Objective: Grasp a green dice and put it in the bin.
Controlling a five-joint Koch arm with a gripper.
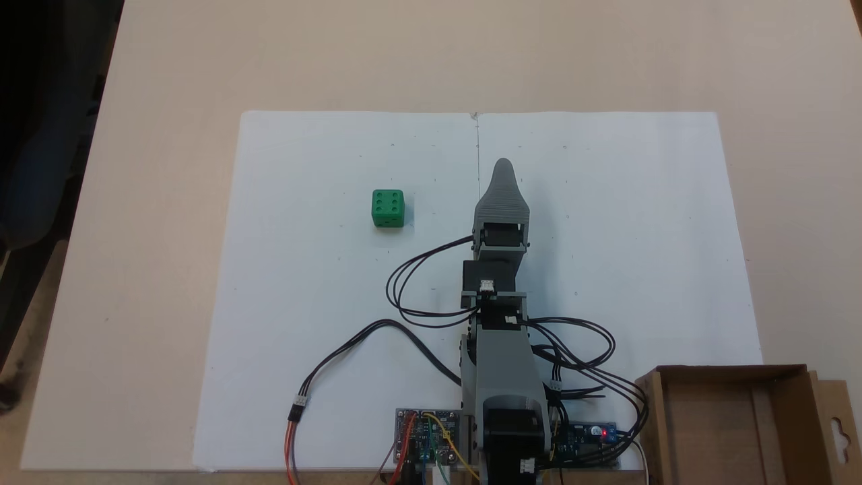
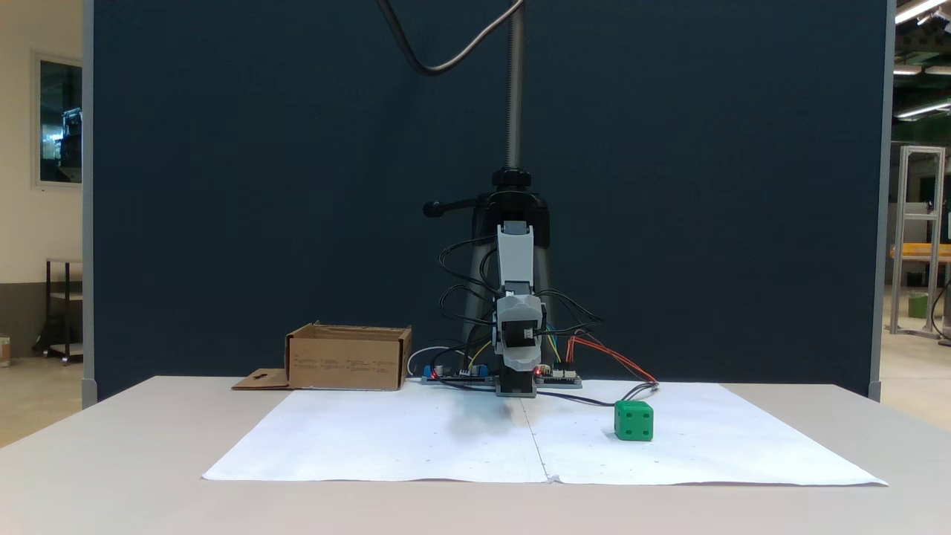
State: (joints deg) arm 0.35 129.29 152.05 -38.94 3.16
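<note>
Our hand (image 1: pixel 504 168), jaws stacked so we can't tell their state, hangs apart from the green dice (image 1: pixel 388 208) mid-bench; a skewed approach could nudge it further from the bin (image 1: pixel 801 431).

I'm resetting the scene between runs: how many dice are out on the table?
1. The dice sits on the white paper, left of the gripper in the top-down fixed view. The bin's interior looks empty.
</note>
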